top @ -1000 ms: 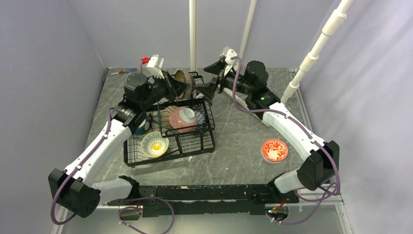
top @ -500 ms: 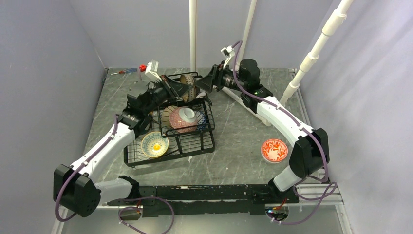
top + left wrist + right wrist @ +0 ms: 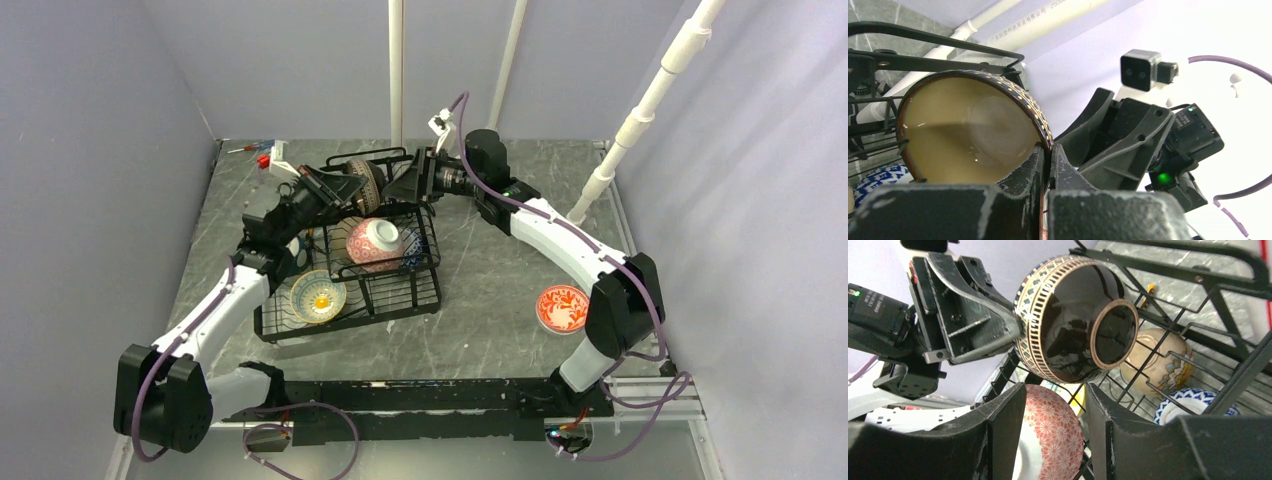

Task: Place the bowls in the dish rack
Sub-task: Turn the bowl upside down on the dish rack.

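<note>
Now, over the far edge of the dish rack (image 3: pixel 395 292) the brown bowl (image 3: pixel 1068 325) hangs on its side, rim pinched in the closed left end effector (image 3: pixel 1048 157). The right end effector (image 3: pixel 1055 400), half open and empty, has come nearer, close to its foot.

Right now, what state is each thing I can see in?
Brown bowl: held sideways over the dish rack.
Left gripper: shut on its rim.
Right gripper: open, near that bowl.
Pink bowl: overturned in the rack's upper basket.
Yellow bowl: upright in the rack's lower tray.
Red dish: upright on the table.
</note>
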